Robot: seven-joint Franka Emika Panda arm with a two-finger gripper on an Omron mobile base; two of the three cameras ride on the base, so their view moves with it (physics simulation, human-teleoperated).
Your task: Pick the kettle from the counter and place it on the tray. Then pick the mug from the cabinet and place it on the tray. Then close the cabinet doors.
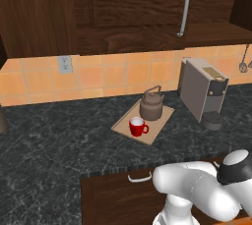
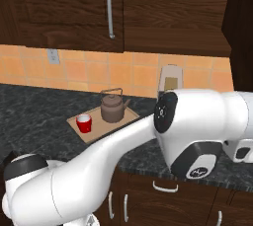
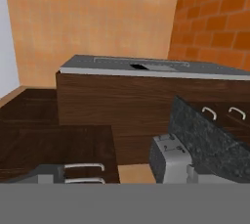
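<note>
Kettle [image 1: 151, 105] and red mug [image 1: 138, 126] both sit on the tray [image 1: 164, 118] on the dark tabletop [image 1: 59, 135], so it's down to the cabinet doors. One door [image 2: 74, 8] with its white handle [image 2: 109, 7] looks shut. The claw is wide open and holds nothing. Next: confirm the other door is closed.

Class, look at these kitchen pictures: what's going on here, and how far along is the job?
A white robot arm is working at a dark stone counter. The kettle and the red mug both stand on the wooden tray, so the two placings look done. The arm holds neither of them. Above, a cabinet door with a white bar handle looks shut; whether every door is closed can't be told. A boxy grey appliance stands beside the tray.
</note>
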